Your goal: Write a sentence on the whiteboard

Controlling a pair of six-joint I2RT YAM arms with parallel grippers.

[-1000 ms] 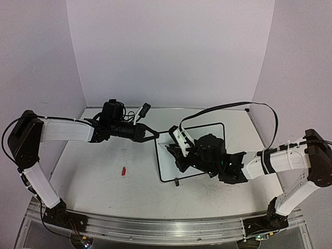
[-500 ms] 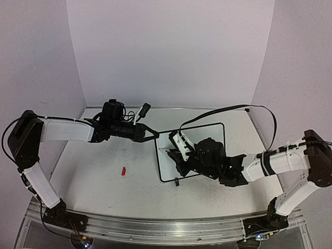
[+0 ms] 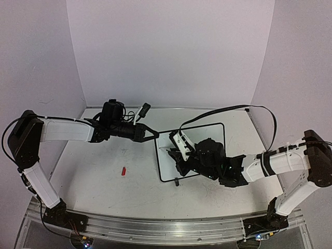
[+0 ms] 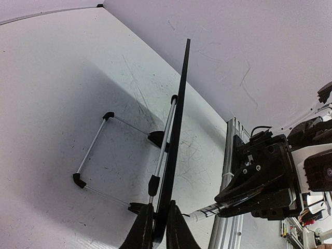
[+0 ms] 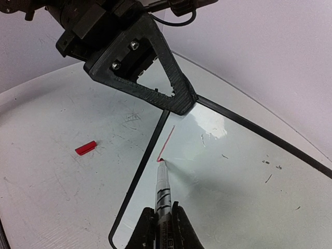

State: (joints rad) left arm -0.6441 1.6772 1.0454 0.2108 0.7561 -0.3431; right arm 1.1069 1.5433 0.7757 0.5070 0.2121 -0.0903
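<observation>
Right gripper [image 5: 162, 213] edged along whiteboard [image 5: 233, 166] left edge, clamped on marker [image 5: 162, 187]; left gripper [image 4: 160, 220] pinches whiteboard rim. Keep tip pressure light, strokes steady.

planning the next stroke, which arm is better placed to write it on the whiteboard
Right. The right end effector is shut on the marker, tip on the whiteboard at a red stroke's end. The left end effector only clamps the board's edge.

We see a robotics lab bench: a left arm [image 3: 62, 129] and a right arm [image 3: 280, 162] bolted to an aluminium rail [image 3: 155, 227] at the edge of a scuffed white tabletop [image 3: 104, 192], enclosed by plain pale panels [image 3: 166, 52], with a black cable [image 3: 233, 107] looping free.
</observation>
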